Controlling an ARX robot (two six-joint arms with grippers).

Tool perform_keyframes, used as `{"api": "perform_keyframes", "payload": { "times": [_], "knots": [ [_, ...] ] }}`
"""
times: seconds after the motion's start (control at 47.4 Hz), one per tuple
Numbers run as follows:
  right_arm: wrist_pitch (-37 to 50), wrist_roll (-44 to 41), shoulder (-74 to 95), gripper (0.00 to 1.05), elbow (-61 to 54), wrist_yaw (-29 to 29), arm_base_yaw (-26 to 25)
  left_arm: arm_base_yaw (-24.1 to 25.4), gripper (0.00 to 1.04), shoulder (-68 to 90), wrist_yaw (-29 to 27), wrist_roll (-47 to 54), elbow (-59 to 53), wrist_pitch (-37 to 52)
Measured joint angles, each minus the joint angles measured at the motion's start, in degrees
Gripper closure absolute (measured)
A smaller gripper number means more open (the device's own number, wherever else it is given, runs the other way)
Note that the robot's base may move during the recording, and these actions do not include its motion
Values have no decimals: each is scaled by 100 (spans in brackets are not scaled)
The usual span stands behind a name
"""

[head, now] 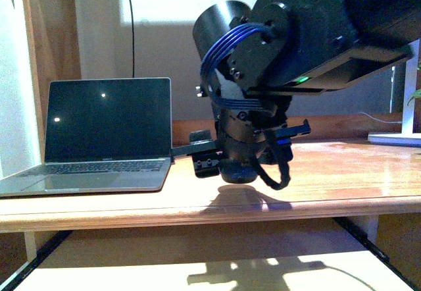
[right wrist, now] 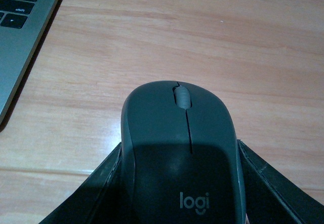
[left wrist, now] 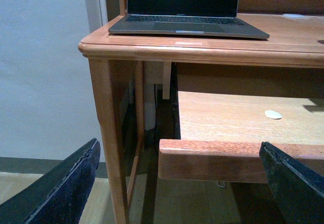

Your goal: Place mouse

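Mouse [right wrist: 182,158] — clamped inside right tool [right wrist: 180,147], over desk [right wrist: 202,41].

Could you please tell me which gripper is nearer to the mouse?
Right. The right gripper has its jaws shut on the mouse over the desk; the left gripper sits open, low in front of that desk, away from the mouse.
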Motion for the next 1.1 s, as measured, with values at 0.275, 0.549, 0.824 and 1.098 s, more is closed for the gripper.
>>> {"api": "perform_keyframes", "payload": {
  "times": [0.275,0.549,0.824,1.098],
  "knots": [
    [-114,85,662,49,782,186,162,0,8,0,0,0,0,0],
    [-192,214,1152,49,1359,284,238,0,8,0,0,0,0,0],
    [35,350,1296,20,1537,431,243,0,8,0,2,0,0,0],
    [1410,601,538,7,428,310,20,0,8,0,2,0,0,0]
  ]
}}
